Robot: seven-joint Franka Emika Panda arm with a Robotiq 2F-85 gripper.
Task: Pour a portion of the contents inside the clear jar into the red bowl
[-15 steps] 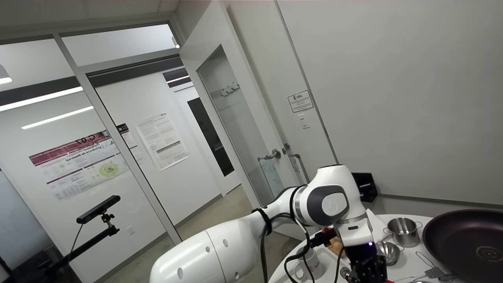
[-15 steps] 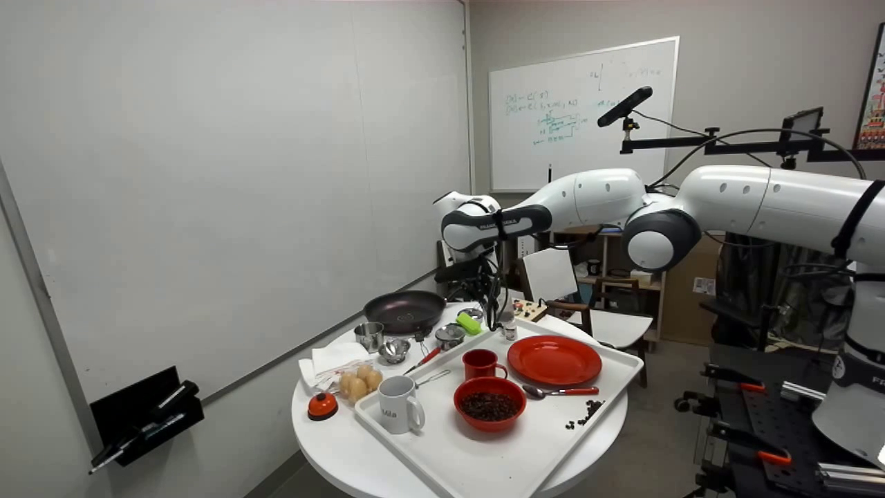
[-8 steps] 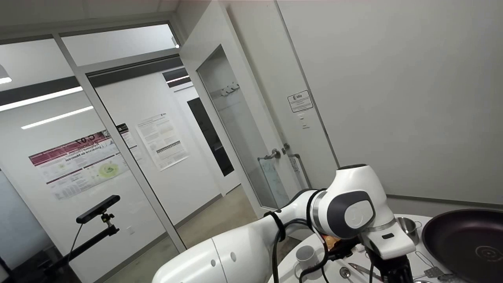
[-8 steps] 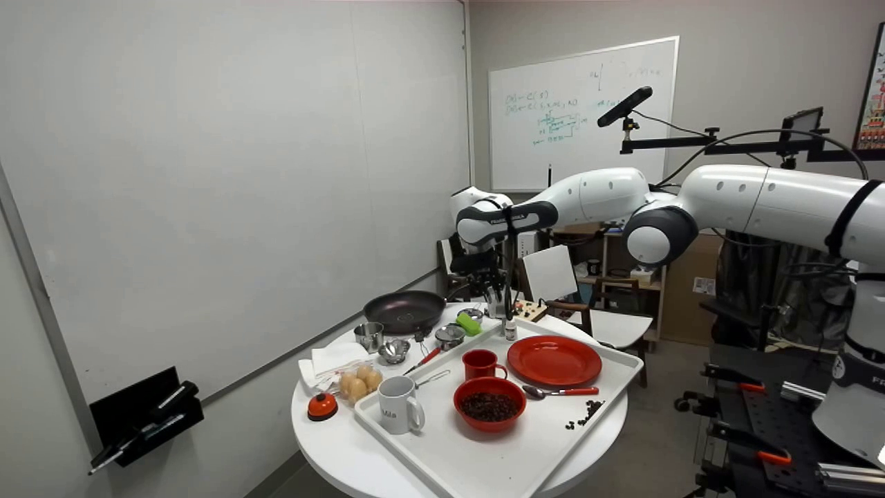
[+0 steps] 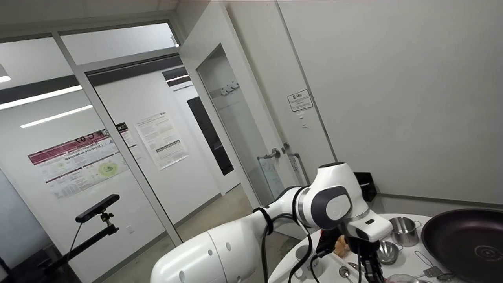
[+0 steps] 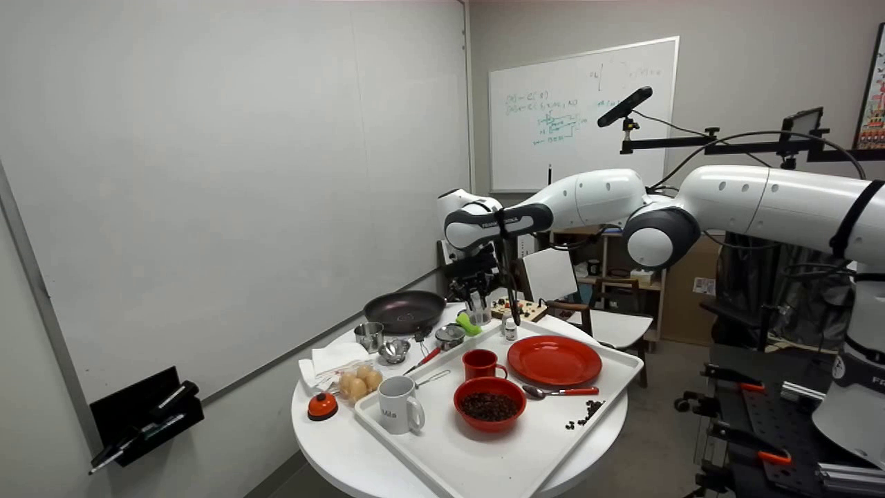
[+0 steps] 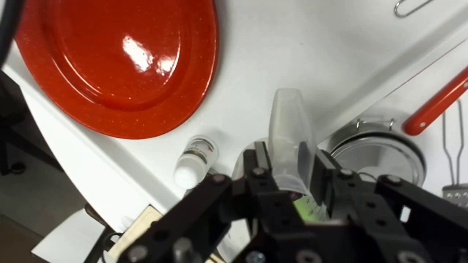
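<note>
Red mug (image 6: 478, 368) between clear jar (image 6: 482, 316) and red bowl (image 6: 492, 425).

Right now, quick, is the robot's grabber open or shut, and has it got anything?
Gripper: closed, holding the clear jar.

You have a rounded, glossy white robot arm (image 6: 601, 204), dotted with small round grey recesses (image 5: 210, 252). It has a dark grey oval joint cover (image 5: 318, 207) with a white disc (image 5: 338, 207), silvery metal rings (image 5: 301, 202), long black cables (image 5: 264, 249), black straps (image 5: 268, 220), and pale lettering (image 6: 510, 220) on dark grey. Your jointed black gripper (image 7: 292, 157) carries round silvery screw heads (image 7: 393, 179).
</note>
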